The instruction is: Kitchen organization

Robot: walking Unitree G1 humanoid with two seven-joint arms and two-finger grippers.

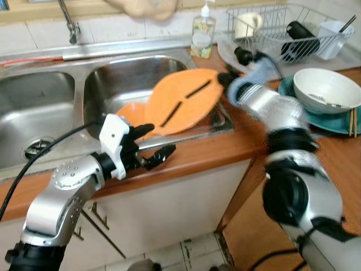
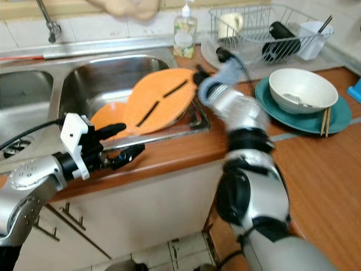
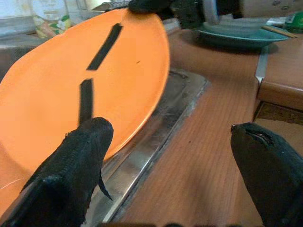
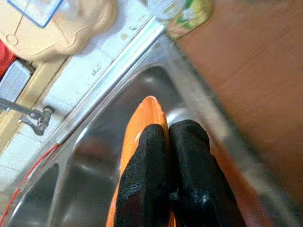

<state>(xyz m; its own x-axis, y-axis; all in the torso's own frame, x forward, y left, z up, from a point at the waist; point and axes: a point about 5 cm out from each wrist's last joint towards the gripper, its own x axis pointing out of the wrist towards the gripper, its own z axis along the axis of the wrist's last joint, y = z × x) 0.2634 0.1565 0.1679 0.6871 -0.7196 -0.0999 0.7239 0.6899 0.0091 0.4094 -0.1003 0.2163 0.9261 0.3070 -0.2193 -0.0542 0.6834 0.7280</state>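
Note:
A large orange plate [image 1: 180, 101] with two black tape strips leans tilted over the right rim of the right sink basin [image 1: 113, 79]. My right gripper [image 1: 223, 79] is shut on the plate's far right edge; in the right wrist view the fingers [image 4: 147, 161] pinch the thin orange rim [image 4: 144, 118]. My left gripper [image 1: 161, 141] hovers open over the wooden counter's front edge, just before the plate's lower side. Its two fingertips [image 3: 85, 142] are spread wide with nothing between them. A second orange dish [image 1: 131, 113] lies in the basin under the plate.
A wire dish rack [image 1: 282, 28] with a cup and utensils stands at the back right. Beside it is a soap bottle [image 1: 203, 34]. A white bowl [image 1: 327, 87] rests on a teal plate [image 1: 333, 121] with chopsticks. The faucet [image 1: 70, 25] and left basin [image 1: 34, 107] lie left.

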